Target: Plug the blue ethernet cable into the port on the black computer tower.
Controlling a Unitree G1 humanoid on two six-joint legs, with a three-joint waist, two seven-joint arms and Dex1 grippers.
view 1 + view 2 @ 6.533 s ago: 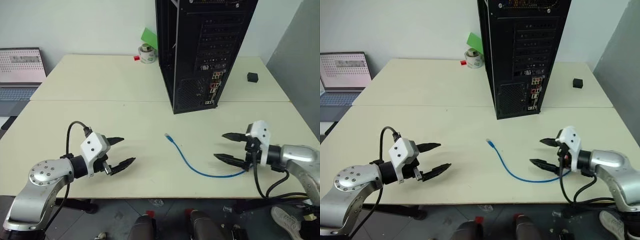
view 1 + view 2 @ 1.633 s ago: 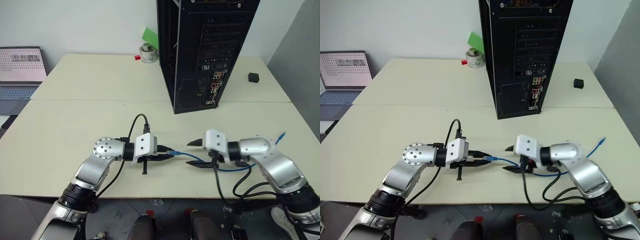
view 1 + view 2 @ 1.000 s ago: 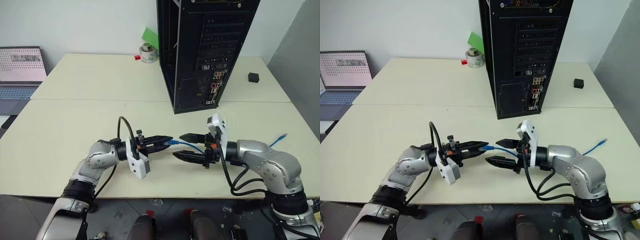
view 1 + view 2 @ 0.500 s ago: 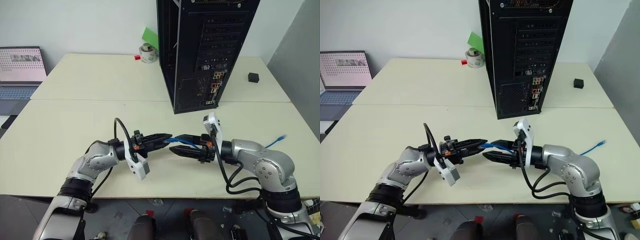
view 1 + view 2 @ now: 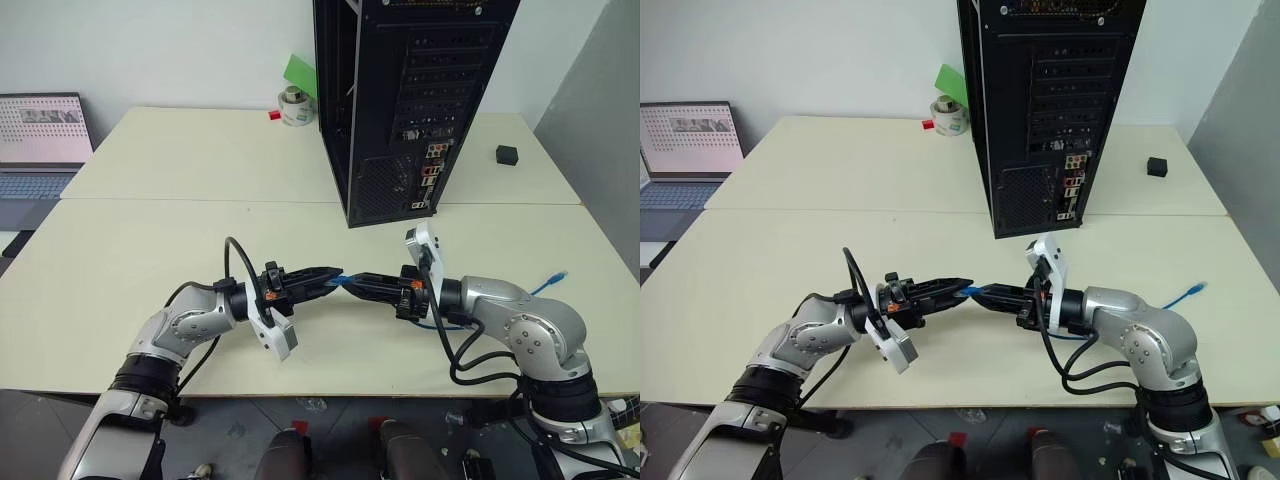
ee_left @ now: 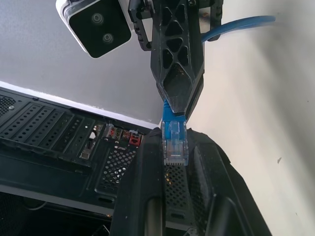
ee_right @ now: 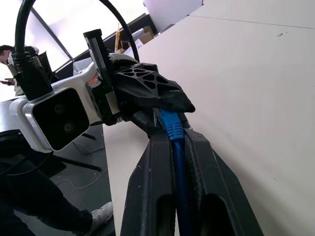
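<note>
A silver laptop (image 5: 40,140) with a lit screen sat far to the left of the tall black metal computer tower (image 5: 400,100), past the edge of the pale cream table (image 5: 150,240).

A roll of tape (image 5: 294,108) and a green paper (image 5: 299,73) sat just left of the tower, near its back corner.

The left gripper (image 5: 338,272) with two black fingers was in front of the tower, near the front edge of the table. It was closed tight on the clear-bluish plug end (image 6: 175,143) of the thin bright blue ethernet cable (image 5: 432,324). The plug lay between its fingers.

The right gripper (image 5: 350,281) with two black fingers was in front of the tower too, tip to tip with the left one. It pointed the other way. It was closed on the blue cord (image 7: 178,162) just behind the plug. So both grippers held the same end of the cable, up above the table.

The rest of the cable ran off to the right under the right arm. Its far end (image 5: 559,274) lay on the table, in front of the tower and well to its right.

The small dark port sat in the group of coloured connectors (image 5: 430,170) low on the tower's back panel. Which one it was I could not tell. The plug was well apart from it.

A small black cube (image 5: 506,154) sat on the table to the right of the tower.
</note>
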